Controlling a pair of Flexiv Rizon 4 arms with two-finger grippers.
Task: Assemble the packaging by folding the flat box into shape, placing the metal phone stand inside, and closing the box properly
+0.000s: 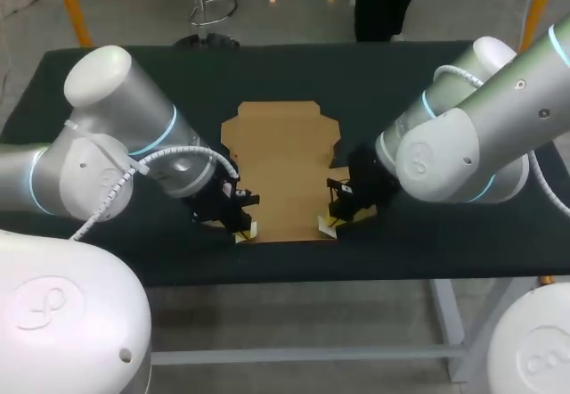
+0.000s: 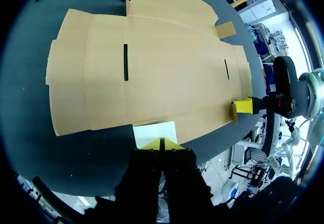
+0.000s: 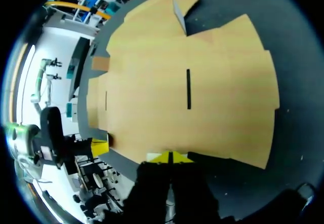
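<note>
You're at the folding step: the box [image 1: 283, 167] lies flat in the middle of the table [image 1: 401, 73], holding nothing (no phone stand in view). Your left gripper [image 1: 242, 231] and right gripper [image 1: 328, 226] sit clenched at its near corners. I can't tell whether either pinches cardboard. Next, I'd raise the near flaps along their creases.

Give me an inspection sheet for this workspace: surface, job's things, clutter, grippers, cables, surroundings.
Surface: dark table, flat.
Job's things: flat brown cardboard box blank lies unfolded mid-table; metal phone stand: nothing seen.
Clutter: small white patch ahead of the left gripper, cannot tell what.
Grippers: left gripper and right gripper at the blank's near corners, each with yellow tips together.
Cables: white coiled cable along the left arm; white cable on the right arm.
Surroundings: nothing seen reaching over the table.
</note>
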